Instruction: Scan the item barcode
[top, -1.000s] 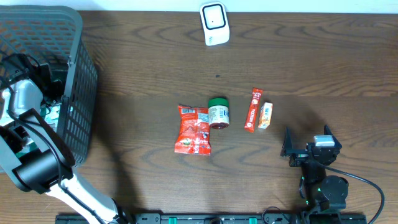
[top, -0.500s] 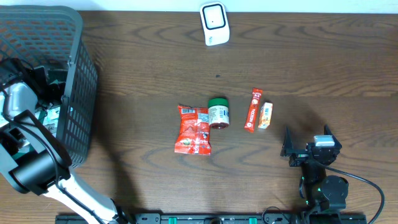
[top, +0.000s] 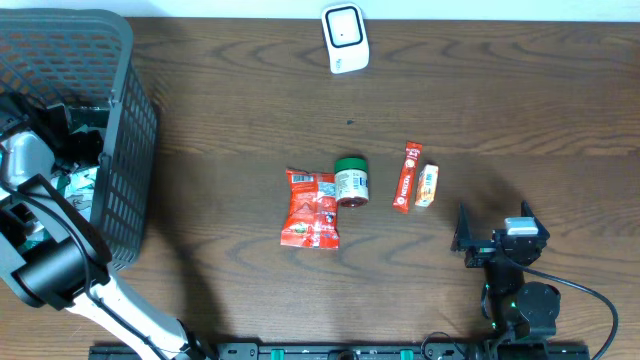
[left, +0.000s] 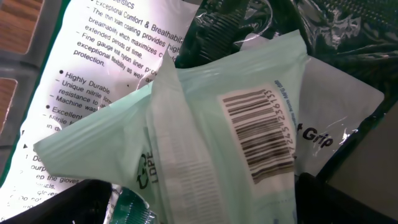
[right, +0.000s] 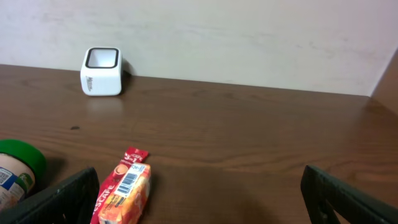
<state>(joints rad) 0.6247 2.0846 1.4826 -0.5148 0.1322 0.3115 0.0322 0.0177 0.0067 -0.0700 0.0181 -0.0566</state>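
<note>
A pale green packet (left: 205, 124) with a black barcode (left: 258, 134) fills the left wrist view, lying on other packages inside the grey basket (top: 125, 150). My left gripper (left: 205, 208) is down in the basket (top: 78, 140), open, with one dark finger on each side of the packet's near end. Whether the fingers touch the packet I cannot tell. The white scanner (top: 345, 38) stands at the table's far edge, also visible as a white scanner (right: 101, 71) in the right wrist view. My right gripper (top: 493, 222) sits open at the front right, empty (right: 199, 199).
A white glove package (left: 81, 81) with printed text lies under the packet. On the table's middle lie a red pouch (top: 312, 208), a green-lidded jar (top: 351, 181), a red stick sachet (top: 405, 177) and a small orange box (top: 427, 185).
My left arm has shifted a little to the left inside the basket. The right arm and the items on the table have not moved.
</note>
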